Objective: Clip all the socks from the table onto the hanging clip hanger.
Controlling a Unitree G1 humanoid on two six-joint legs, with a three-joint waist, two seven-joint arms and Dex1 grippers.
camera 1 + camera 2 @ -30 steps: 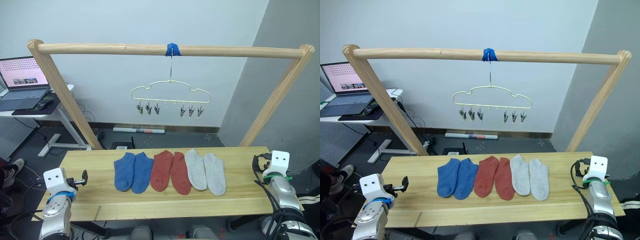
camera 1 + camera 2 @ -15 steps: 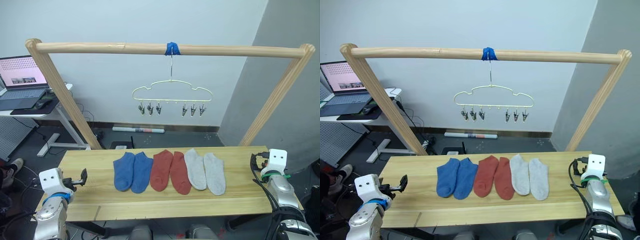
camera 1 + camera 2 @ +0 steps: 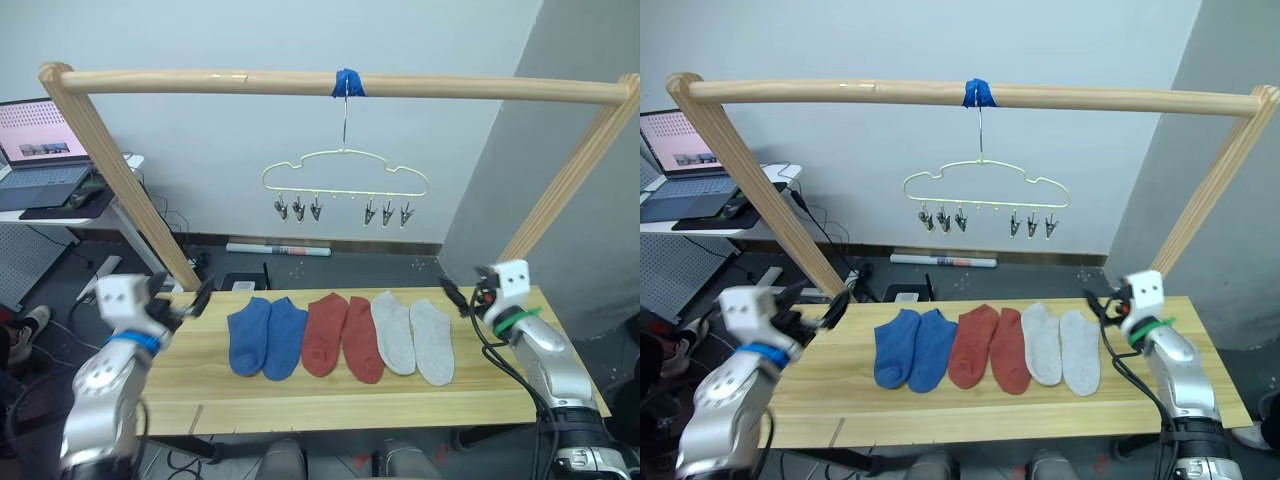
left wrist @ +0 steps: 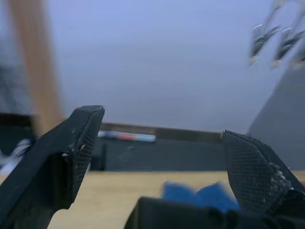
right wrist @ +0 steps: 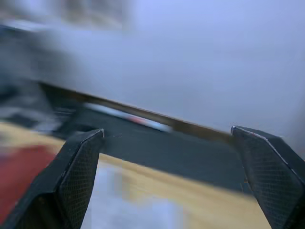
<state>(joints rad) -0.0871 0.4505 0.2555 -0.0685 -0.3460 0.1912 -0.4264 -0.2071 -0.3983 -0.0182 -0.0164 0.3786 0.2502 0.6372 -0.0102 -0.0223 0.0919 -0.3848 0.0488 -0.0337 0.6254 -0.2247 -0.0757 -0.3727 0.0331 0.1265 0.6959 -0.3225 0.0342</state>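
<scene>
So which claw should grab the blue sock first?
Probably the left claw: it is open and sits at the blue socks' end of the table. The right claw is by the grey socks.

Lying flat in a row on the table (image 3: pixel 320 395) between both claws: blue, red, grey socks (image 3: pixel 340 338). Hanging above them, empty-clipped: the clip hanger (image 3: pixel 345 183).
</scene>
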